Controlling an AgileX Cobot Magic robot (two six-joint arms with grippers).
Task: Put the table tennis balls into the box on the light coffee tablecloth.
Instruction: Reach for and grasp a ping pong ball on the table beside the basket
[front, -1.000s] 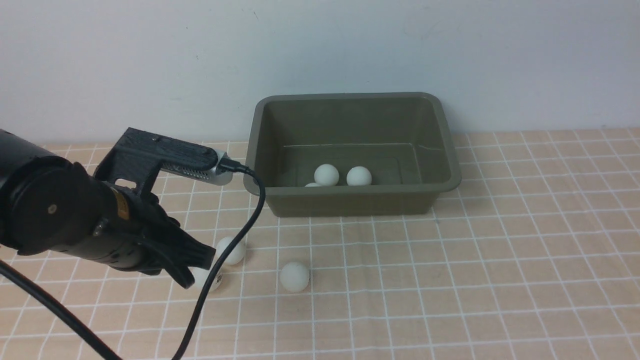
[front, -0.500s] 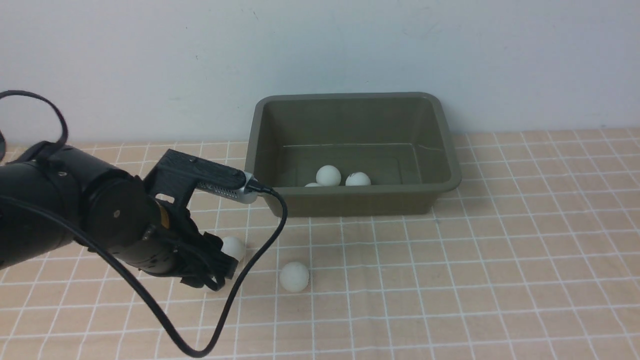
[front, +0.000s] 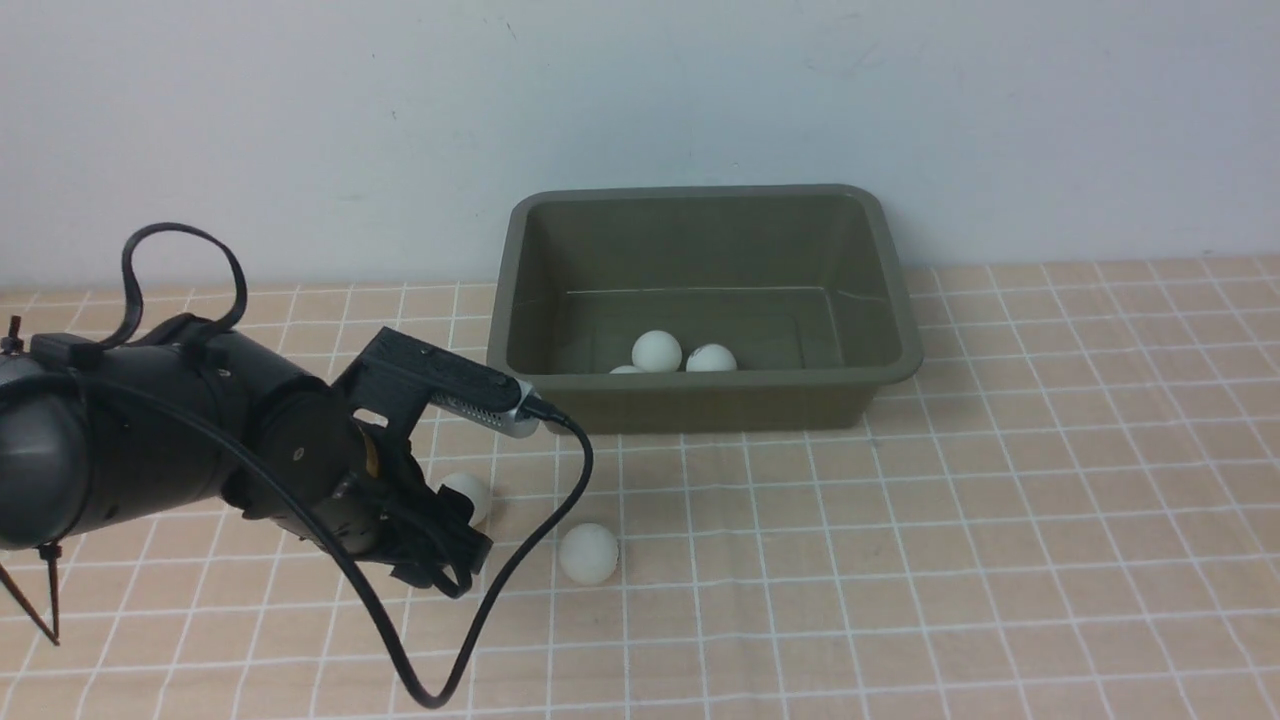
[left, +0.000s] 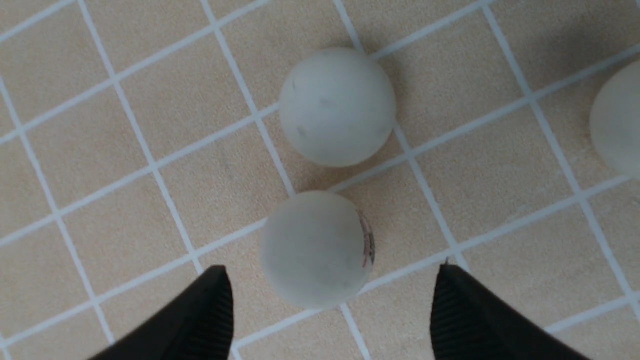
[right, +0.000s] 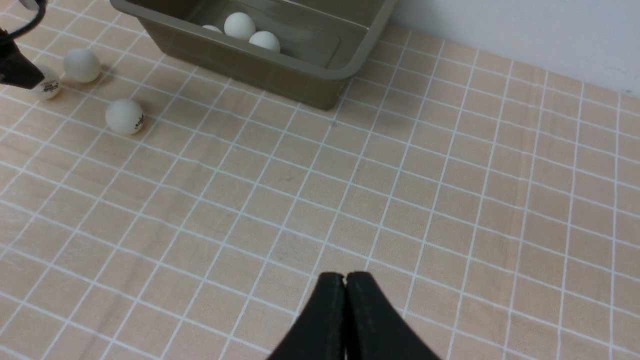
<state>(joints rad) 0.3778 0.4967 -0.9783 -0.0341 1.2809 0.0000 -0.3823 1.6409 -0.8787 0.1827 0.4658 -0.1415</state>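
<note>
- Front view: the left gripper (left: 331, 287) has moved in closer to the box (front: 705, 402) over the last second, and its jaws have spread wide; they grip nothing.
- That opening and approach look like preparation for the next pick-up: in the left wrist view, a marked ball (left: 318, 249) lies between the spread jaws, with bare cloth showing on both sides of it.
- Inside the box, one ball (front: 711, 358) has shifted slightly towards its neighbour (front: 656, 351). It was probably dropped in lately and is settling. A sliver of a third ball (front: 626, 370) shows behind the near rim.
- So three balls are visibly in, and three remain on the light coffee tablecloth (front: 960, 560), nearer the robot than the box and towards its left side. Whether more are hidden, I can't tell.
- The front view hides the marked ball behind the left gripper; the right wrist view shows it partly covered, its print facing that camera. The same view shows bold print on the ball (right: 124, 116) nearest the robot's right among the loose ones, where the front view gives only a dark edge.
- The right gripper (right: 345, 281) is out of sight from the front. Its own wrist view shows the jaws closed together, with nothing held, over cloth on the robot's side of the box.
</note>
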